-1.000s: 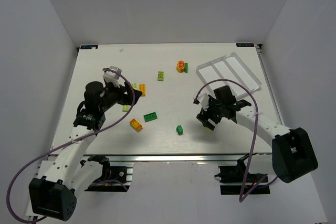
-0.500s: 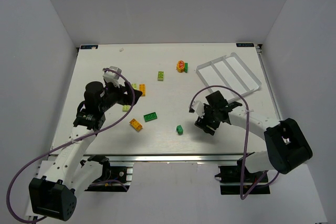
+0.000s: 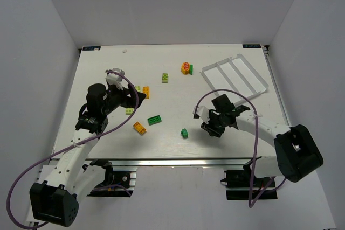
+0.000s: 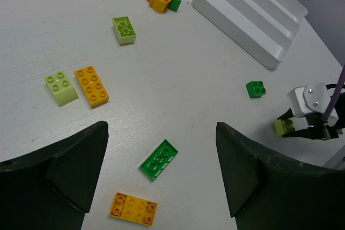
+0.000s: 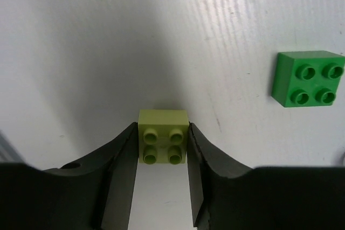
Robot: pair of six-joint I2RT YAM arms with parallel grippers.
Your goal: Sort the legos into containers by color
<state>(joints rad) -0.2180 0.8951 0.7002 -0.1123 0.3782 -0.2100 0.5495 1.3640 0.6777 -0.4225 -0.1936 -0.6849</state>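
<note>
1. Top cam, left side: left gripper (image 3: 138, 99) hangs over the left half of the table (image 3: 178, 100), near the pale lime brick (image 3: 138, 89) and long orange brick (image 3: 146, 92), which lie side by side. Near lime brick (image 3: 130, 111) sits just toward the front from it. Near orange brick (image 3: 139, 128) and long green brick (image 3: 155, 119) lie closer to the front edge, apart from each other.
2. Top cam, right side: right gripper (image 3: 209, 129) is over the front-right area, with the small green brick (image 3: 184, 132) to its left, not touching. Can't resolve its jaws or load from here.
3. Top cam, far side: tray (image 3: 254, 70) lies angled at the far right, three long compartments side by side. Round orange-and-red piece (image 3: 185, 68) sits left of the tray's left corner, far green brick (image 3: 191, 69) right against it. Far lime brick (image 3: 165, 78) lies alone further left. Every brick seen here is on the table, outside the tray.
4. Left wrist: jaws wide apart, gripping nothing. Long green brick lies on the table in line with the gap, untouched. Right gripper shows at the right edge, close to the table's front edge, with the clamped lime brick (image 4: 281, 127) at its tip.
5. Right wrist: jaws pressed on opposite sides of the clamped lime brick, four studs facing the camera. Small green brick is up and to the right, apart. Can't tell if the clamped lime brick is lifted or resting on the table.
</note>
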